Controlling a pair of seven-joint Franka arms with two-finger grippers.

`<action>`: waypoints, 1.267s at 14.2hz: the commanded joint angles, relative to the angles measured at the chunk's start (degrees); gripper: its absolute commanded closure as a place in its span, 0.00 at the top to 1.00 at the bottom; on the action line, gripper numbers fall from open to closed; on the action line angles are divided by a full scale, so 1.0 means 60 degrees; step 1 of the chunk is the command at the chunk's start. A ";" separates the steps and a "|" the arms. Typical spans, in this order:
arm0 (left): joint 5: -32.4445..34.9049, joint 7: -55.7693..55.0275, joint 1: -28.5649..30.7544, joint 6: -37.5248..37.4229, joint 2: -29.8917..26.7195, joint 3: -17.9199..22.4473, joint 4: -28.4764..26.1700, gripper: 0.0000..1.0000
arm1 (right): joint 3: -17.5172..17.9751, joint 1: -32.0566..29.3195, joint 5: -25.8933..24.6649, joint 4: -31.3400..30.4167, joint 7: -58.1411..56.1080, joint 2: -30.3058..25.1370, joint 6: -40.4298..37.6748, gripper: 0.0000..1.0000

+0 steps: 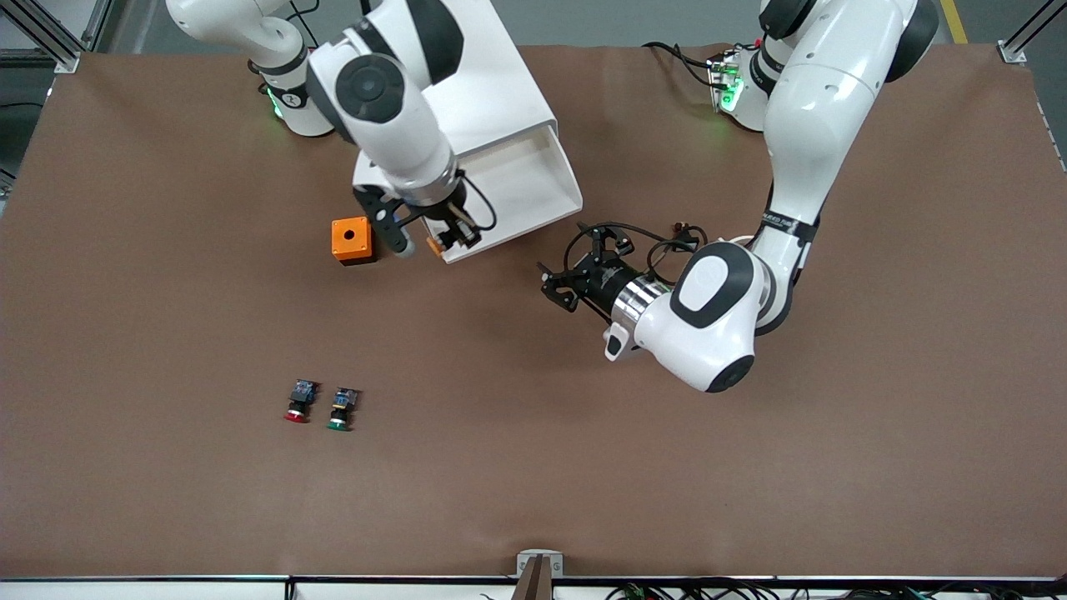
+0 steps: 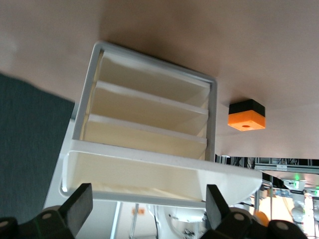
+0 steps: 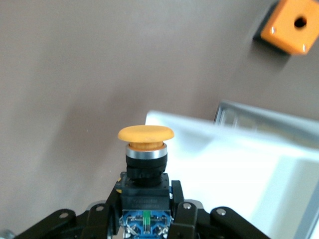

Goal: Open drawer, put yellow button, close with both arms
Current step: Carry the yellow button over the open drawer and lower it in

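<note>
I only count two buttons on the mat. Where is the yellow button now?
The yellow button is held in the shut right gripper, in the air at the corner of the pulled-out drawer, beside the orange box.

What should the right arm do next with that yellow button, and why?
Probably carry it a little farther over the open white top drawer and release. The right gripper is shut on the small yellow-capped push button at the drawer's corner, not yet over the tray. The left gripper waits open beside it.
</note>
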 commanded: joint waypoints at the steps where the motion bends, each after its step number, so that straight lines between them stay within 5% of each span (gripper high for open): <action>1: 0.0593 0.0800 0.0035 0.0432 -0.0462 0.0039 -0.0163 1.00 | -0.0161 0.0702 0.0166 -0.0314 0.1193 -0.0233 0.0397 0.00; 9: 0.2057 0.1505 -0.0126 0.2438 -0.1486 0.0039 -0.0236 1.00 | -0.0175 0.1392 0.0034 -0.0810 0.2411 -0.0174 0.0836 0.00; 18: 0.2719 0.1461 -0.0126 0.2632 -0.1619 -0.0034 -0.0237 1.00 | -0.0175 0.1538 -0.0098 -0.0885 0.2779 0.0265 0.1160 0.08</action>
